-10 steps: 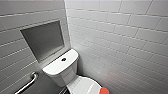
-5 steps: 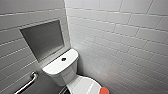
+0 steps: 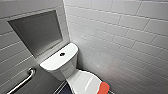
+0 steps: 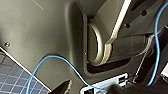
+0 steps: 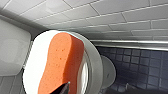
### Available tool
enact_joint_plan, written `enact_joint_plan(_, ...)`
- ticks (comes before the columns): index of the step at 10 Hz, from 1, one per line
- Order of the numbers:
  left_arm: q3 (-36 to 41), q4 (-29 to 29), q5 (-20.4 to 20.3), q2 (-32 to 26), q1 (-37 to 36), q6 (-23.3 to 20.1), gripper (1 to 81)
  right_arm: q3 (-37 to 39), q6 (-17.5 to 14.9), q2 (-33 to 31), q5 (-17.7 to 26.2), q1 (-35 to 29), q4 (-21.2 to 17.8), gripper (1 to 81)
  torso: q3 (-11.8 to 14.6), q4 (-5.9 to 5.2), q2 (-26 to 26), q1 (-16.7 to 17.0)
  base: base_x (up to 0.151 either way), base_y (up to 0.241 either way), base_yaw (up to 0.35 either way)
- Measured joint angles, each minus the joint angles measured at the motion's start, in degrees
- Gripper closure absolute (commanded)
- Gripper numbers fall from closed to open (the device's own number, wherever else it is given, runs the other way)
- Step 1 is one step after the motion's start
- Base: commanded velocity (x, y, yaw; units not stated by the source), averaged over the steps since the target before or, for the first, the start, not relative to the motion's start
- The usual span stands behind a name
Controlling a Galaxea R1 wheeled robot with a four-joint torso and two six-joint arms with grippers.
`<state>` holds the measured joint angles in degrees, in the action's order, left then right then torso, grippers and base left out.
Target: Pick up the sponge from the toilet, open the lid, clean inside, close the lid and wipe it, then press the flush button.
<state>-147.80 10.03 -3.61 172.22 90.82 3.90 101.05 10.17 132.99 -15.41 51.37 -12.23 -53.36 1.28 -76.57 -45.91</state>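
Lying flat on the closed lid (image 3: pixel 82 81) of the toilet (image 3: pixel 61 66), the sponge (image 3: pixel 103 88) sits toward five o'clock in the head view, with the cistern at ten o'clock from it. The right gripper (image 5: pixel 63 88) hangs over the sponge. Both it and the left gripper (image 4: pixel 62 88) are wide open.

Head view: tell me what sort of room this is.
A toilet room, probably an accessible one: a white toilet with an orange sponge lying on its closed lid, a metal grab bar beside it, and tiled walls.
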Motion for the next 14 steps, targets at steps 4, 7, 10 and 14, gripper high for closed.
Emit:
enact_joint_plan(4,0.0,0.0,-0.5,-0.02,-0.94,-0.02,1.0,0.09,0.0,0.22,2.18,-3.52,-0.01,1.0,-3.85,0.0,0.04,-0.05,0.0,0.0,0.0)
enact_joint_plan(7,0.0,0.0,-0.57,-0.02,-1.0,0.0,1.0,3.39,0.02,4.86,3.62,-4.57,0.0,1.0,-3.76,0.0,0.06,-0.07,0.0,0.0,0.0)
enact_joint_plan(10,-0.07,0.0,-0.57,0.02,-0.91,0.0,1.0,8.66,0.02,9.13,5.49,-6.31,0.0,1.0,-3.8,0.0,0.06,-0.07,0.0,0.0,0.0)
enact_joint_plan(14,-0.07,0.0,-0.72,0.17,-1.11,0.01,1.0,8.79,0.02,9.3,7.95,-11.02,0.05,1.0,-6.38,0.0,0.06,-0.09,0.0,0.0,0.0)
